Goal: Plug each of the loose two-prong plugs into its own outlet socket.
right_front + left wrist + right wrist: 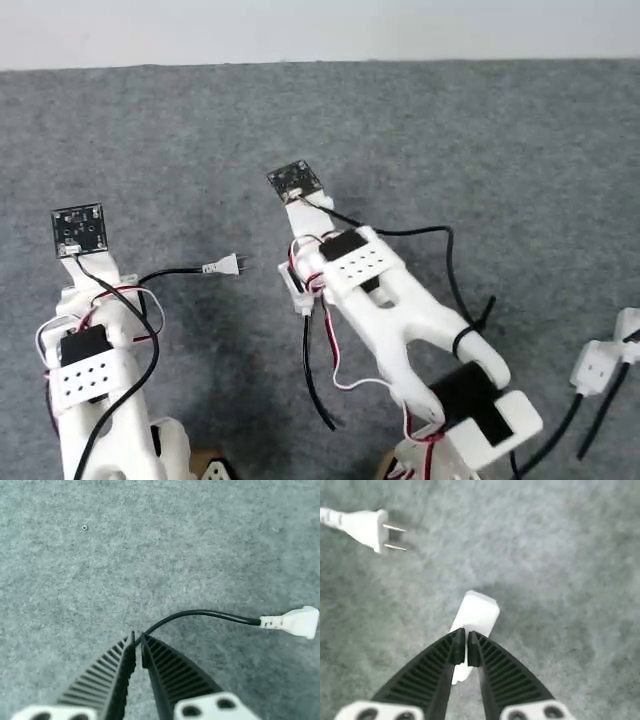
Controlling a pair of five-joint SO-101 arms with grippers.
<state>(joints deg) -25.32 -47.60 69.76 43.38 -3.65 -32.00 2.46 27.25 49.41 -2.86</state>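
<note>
— Both pinching something?
— No. The left gripper (138, 639) pinches the cord (200, 614) of the plug (295, 621); the right gripper (466, 636) is pressed together over a white block (481, 611), plug on the carpet (560, 555) nearby.

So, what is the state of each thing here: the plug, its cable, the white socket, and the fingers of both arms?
two-prong plug: unplugged, prongs bare
left fingers: shut on the black cable
black cable: pinched near the fingertips, the plug at its free end
right fingers: shut above the white socket
white socket: lying on the carpet, nothing plugged in
</note>
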